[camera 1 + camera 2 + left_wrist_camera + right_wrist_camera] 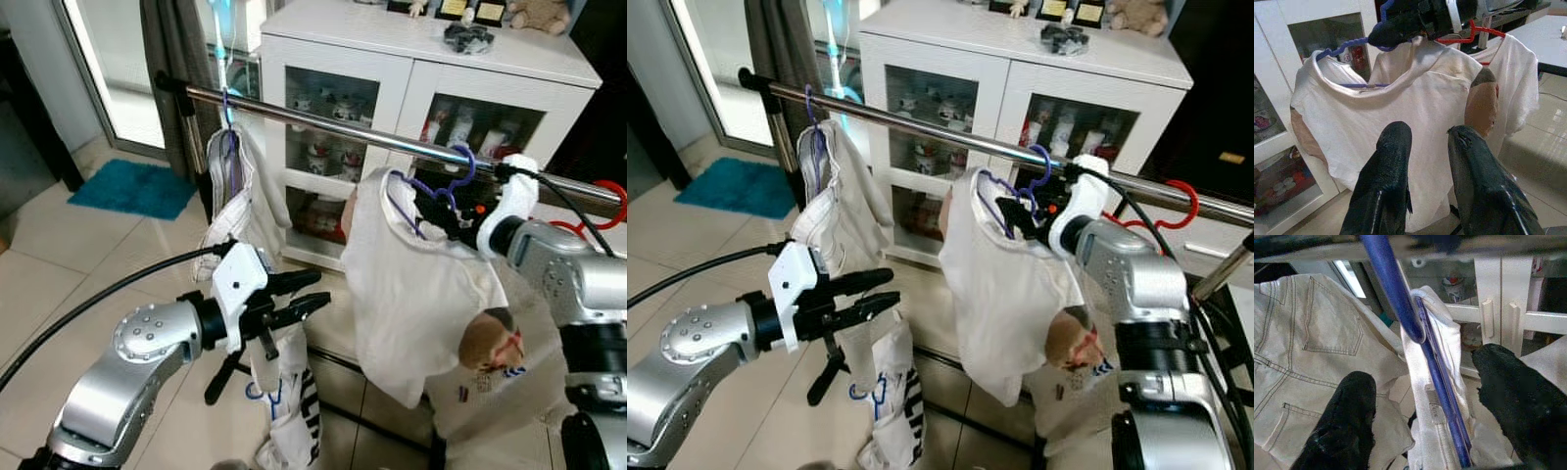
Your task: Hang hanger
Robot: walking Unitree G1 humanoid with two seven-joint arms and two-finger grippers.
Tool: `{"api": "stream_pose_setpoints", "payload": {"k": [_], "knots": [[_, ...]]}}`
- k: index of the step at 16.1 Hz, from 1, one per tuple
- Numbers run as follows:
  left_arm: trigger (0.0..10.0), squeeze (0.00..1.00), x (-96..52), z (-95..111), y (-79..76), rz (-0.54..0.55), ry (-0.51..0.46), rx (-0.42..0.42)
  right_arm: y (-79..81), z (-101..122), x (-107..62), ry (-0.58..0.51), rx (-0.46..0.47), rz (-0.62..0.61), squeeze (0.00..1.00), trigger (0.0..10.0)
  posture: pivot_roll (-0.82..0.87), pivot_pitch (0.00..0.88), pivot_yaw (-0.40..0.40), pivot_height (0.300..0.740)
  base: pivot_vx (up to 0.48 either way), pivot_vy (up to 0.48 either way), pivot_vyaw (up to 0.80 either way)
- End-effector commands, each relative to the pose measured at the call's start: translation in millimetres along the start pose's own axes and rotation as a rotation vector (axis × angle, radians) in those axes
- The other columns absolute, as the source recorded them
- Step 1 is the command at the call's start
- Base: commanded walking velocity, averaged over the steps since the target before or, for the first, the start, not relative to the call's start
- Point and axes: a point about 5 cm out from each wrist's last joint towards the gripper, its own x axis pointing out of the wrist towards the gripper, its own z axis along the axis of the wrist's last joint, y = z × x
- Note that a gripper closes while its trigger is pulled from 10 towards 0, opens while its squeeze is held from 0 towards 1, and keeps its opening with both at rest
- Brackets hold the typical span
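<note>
A purple hanger [431, 191] carrying a white T-shirt [402, 284] has its hook [467, 160] over the metal rail [333, 122]. My right gripper [443, 217] is at the hanger's neck just under the rail. In the right wrist view its fingers [1347, 421] stand wide apart with the purple hanger bar [1442, 391] between them, so it is open. My left gripper [306, 294] hovers open to the left of the shirt, a little below its shoulder. It points at the shirt [1415, 98] with nothing between its fingers [1393, 147].
Beige trousers [233, 181] hang on another purple hanger at the rail's left end. A red hanger [609, 206] with a second white shirt [1520, 63] hangs to the right. A white glass-door cabinet [392, 69] stands behind the rail. A teal mat [132, 188] and a white bag [289, 421] lie on the floor.
</note>
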Motion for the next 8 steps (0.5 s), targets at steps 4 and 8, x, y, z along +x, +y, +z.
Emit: {"api": "stream_pose_setpoints", "payload": {"k": [4, 8], "knots": [[10.0, 0.00, 0.2, 1.2, -2.4, -0.024, 0.005, 0.003, -1.5, 6.5, 5.1, -0.007, -0.032, 0.005, 0.00, 0.0, 0.06, 0.000, -0.046, 0.740, 0.000, 0.000, 0.00], [10.0, 0.00, 0.4, -0.8, -3.7, -0.018, 0.009, 0.004, -4.3, 4.5, 2.3, 0.005, -0.064, 0.008, 0.00, 10.0, 0.06, 0.000, -0.054, 0.740, 0.000, 0.000, 0.00]]}}
